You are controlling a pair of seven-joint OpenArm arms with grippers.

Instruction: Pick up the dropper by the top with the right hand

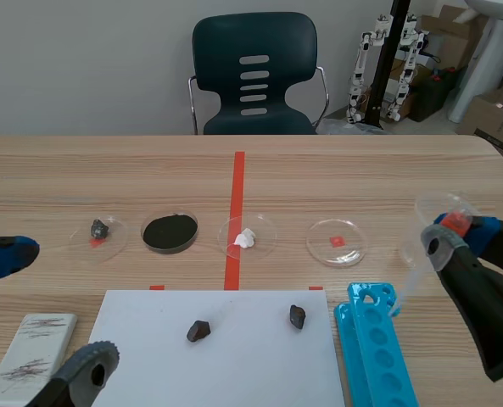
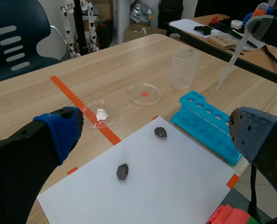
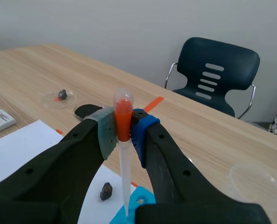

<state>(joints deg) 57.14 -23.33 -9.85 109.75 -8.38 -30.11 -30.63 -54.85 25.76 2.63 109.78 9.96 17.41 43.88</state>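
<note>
The right gripper (image 3: 123,128) is clamped on the dropper (image 3: 124,175). Its pads (image 3: 106,133) squeeze the orange top, with only that width between them. The dropper hangs off the table, tip down, near the far end of the blue rack (image 1: 378,348). The left gripper (image 2: 157,134) gapes wide and holds nothing.

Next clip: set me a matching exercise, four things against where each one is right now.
Things:
1. clear plastic dropper with orange top
2. bright blue plastic tube rack
3. two small dark stones
4. white lump in a clear round dish

Places:
A. on the orange tape line
B. on the white sheet
C. between the right gripper fingers
D. on the table, beside the white sheet

Pairs: 1-C, 2-D, 3-B, 4-A
</note>
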